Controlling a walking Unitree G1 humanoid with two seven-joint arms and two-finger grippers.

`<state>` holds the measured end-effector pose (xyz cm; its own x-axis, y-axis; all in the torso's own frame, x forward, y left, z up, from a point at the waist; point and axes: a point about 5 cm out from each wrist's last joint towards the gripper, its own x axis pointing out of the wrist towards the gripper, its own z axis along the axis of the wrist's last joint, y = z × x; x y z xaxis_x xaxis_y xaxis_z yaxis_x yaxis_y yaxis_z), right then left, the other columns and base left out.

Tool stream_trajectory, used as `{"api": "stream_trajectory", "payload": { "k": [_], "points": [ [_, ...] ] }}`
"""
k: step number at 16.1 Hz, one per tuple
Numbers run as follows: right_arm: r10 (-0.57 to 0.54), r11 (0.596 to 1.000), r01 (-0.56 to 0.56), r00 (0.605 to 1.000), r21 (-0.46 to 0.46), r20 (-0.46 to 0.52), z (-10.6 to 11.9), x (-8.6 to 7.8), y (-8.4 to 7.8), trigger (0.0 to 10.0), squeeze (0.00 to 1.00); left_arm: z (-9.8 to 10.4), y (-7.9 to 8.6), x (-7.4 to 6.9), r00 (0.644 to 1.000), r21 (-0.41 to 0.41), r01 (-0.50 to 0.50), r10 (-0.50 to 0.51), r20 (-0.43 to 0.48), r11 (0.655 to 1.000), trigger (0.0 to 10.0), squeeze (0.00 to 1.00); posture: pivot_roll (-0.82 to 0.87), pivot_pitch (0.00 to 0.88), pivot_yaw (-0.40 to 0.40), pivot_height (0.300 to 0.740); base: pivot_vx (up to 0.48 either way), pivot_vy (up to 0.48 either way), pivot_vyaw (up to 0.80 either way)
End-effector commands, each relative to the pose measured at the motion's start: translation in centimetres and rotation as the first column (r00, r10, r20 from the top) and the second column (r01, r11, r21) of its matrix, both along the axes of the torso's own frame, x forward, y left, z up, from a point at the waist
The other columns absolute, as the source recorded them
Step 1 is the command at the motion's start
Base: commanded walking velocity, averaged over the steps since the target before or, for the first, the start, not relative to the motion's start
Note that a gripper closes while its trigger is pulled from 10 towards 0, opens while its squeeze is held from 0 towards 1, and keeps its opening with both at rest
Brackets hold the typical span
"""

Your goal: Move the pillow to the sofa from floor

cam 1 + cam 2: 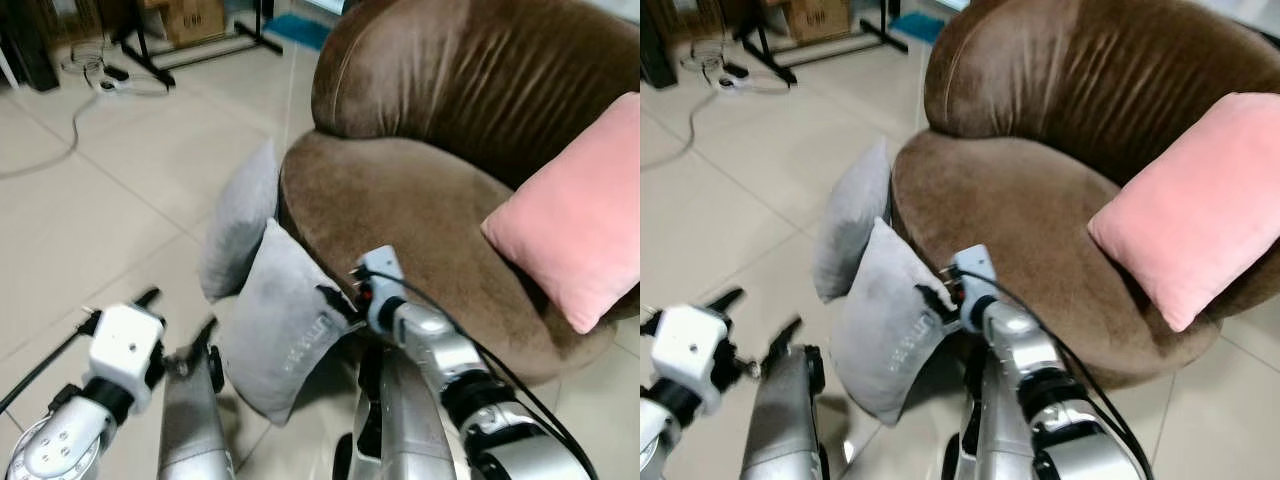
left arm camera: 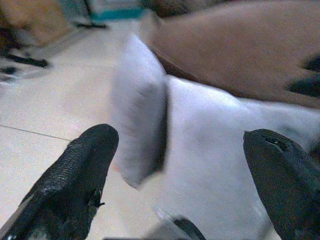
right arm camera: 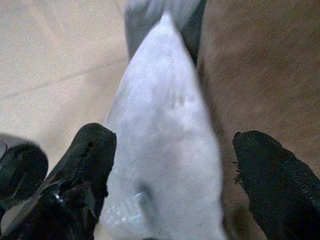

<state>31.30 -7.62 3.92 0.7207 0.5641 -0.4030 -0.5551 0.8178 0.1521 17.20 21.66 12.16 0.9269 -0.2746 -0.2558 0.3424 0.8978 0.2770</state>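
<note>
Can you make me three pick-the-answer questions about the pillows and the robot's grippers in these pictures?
1. Where is the pink pillow?
A. on the floor
B. on the brown sofa
C. in a gripper

2. How many grey pillows lean against the sofa's front?
A. two
B. one
C. four

3. How is the right gripper?
A. shut tight
B. holding a cup
C. open, with the nearer grey pillow between its fingers

Answers:
1 B, it rests on the seat against the backrest.
2 A, the nearer one and the farther grey pillow stand on the tiled floor.
3 C, the right wrist view shows the two black fingers spread on either side of the pillow's edge.
</note>
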Motion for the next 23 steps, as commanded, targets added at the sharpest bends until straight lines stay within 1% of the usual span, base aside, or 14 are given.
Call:
{"api": "stream_trajectory", "payload": {
  "k": [1, 2, 4, 5, 7, 8, 9, 12, 13, 14, 15, 16, 19, 23],
  "points": [
    [-0.009, 0.999, 0.007, 0.999, -0.035, -0.037, -0.8, -0.3, -0.5, 10.0, 1.0, 0.0, -0.5, -0.4, 0.999, -0.013, 0.043, -0.043, -0.027, 0.999, 10.0, 0.0, 0.16, 0.184, -0.157, 0.491, 0.0, 0.0, 0.0],
    [-0.033, 0.998, 0.029, 0.997, -0.062, -0.071, -1.6, -0.6, -0.3, 10.0, 1.0, 0.5, -0.3, -1.1, 0.998, -0.015, 0.051, -0.051, -0.04, 0.999, 10.0, 0.0, 0.18, 0.232, -0.152, 0.491, 0.0, 0.0, 0.0],
    [-0.093, 0.99, 0.083, 0.992, -0.113, -0.088, -2.5, -0.8, -0.4, 10.0, 1.0, 1.4, -0.3, -2.1, 0.995, -0.022, 0.082, -0.084, -0.061, 0.996, 10.0, 0.0, 0.17, 0.265, -0.132, 0.491, 0.0, 0.0, 0.0],
    [-0.146, 0.985, 0.137, 0.986, -0.106, -0.08, -2.4, -0.6, -0.4, 10.0, 1.0, 1.9, -0.2, -2.4, 0.993, -0.032, 0.098, -0.1, -0.062, 0.995, 10.0, 0.0, 0.18, 0.291, -0.127, 0.491, 0.0, 0.0, 0.0],
    [-0.21, 0.976, 0.204, 0.975, -0.08, -0.075, -2.1, -0.1, -0.6, 10.0, 1.0, 2.2, 0.0, -2.6, 0.991, -0.023, 0.109, -0.11, -0.07, 0.994, 10.0, 0.0, 0.19, 0.311, -0.126, 0.491, 0.0, 0.0, 0.0],
    [-0.234, 0.971, 0.229, 0.969, -0.066, -0.078, -2.1, 0.0, -0.6, 10.0, 1.0, 2.4, 0.0, -3.1, 0.99, -0.02, 0.112, -0.113, -0.083, 0.993, 10.0, 0.0, 0.2, 0.319, -0.127, 0.491, 0.0, 0.0, 0.0],
    [-0.257, 0.966, 0.253, 0.963, -0.054, -0.086, -2.2, 0.0, -0.6, 10.0, 0.0, 2.6, 0.1, -3.6, 0.989, -0.02, 0.112, -0.113, -0.097, 0.994, 10.0, 0.0, 0.2, 0.318, -0.126, 0.491, 0.0, 0.0, 0.0],
    [-0.269, 0.963, 0.268, 0.958, -0.027, -0.099, -2.4, -0.2, -0.3, 10.0, 0.0, 2.8, 0.0, -3.9, 0.988, -0.028, 0.112, -0.114, -0.107, 0.993, 10.0, 0.0, 0.21, 0.319, -0.126, 0.491, 0.0, 0.0, 0.0],
    [-0.265, 0.964, 0.267, 0.958, 0.006, -0.113, -2.3, -0.2, 0.1, 4.6, 0.0, 2.8, 0.0, -3.9, 0.987, -0.033, 0.114, -0.117, -0.108, 0.993, 10.0, 0.0, 0.21, 0.319, -0.126, 0.491, 0.0, 0.0, 0.0],
    [-0.263, 0.963, 0.268, 0.958, 0.03, -0.114, -2.2, -0.2, 0.2, 4.6, 0.0, 2.9, -0.1, -3.8, 0.987, -0.036, 0.118, -0.121, -0.108, 0.992, 10.0, 0.0, 0.21, 0.316, -0.126, 0.491, 0.0, 0.0, 0.0],
    [-0.263, 0.96, 0.272, 0.957, 0.068, -0.122, -2.1, -0.1, 0.4, 0.0, 0.0, 2.9, -0.2, -3.8, 0.986, -0.041, 0.122, -0.125, -0.106, 0.992, 10.0, 0.0, 0.21, 0.311, -0.126, 0.491, 0.0, 0.0, 0.0],
    [-0.257, 0.957, 0.27, 0.958, 0.103, -0.123, -1.9, 0.0, 0.5, 0.0, 0.0, 2.9, -0.3, -3.7, 0.985, -0.047, 0.127, -0.132, -0.108, 0.991, 10.0, 0.0, 0.21, 0.305, -0.126, 0.491, 0.0, 0.0, 0.0],
    [-0.242, 0.954, 0.259, 0.963, 0.153, -0.118, -1.6, 0.1, 0.7, 0.0, 0.0, 2.9, -0.4, -3.5, 0.985, -0.05, 0.132, -0.137, -0.108, 0.99, 10.0, 0.0, 0.21, 0.295, -0.124, 0.491, 0.0, 0.0, 0.0],
    [-0.218, 0.952, 0.238, 0.969, 0.191, -0.119, -1.5, 0.0, 0.9, 0.0, 0.0, 2.9, -0.5, -3.4, 0.985, -0.053, 0.137, -0.142, -0.103, 0.989, 10.0, 0.0, 0.21, 0.282, -0.121, 0.491, 0.0, 0.0, 0.0]
  ]
}}
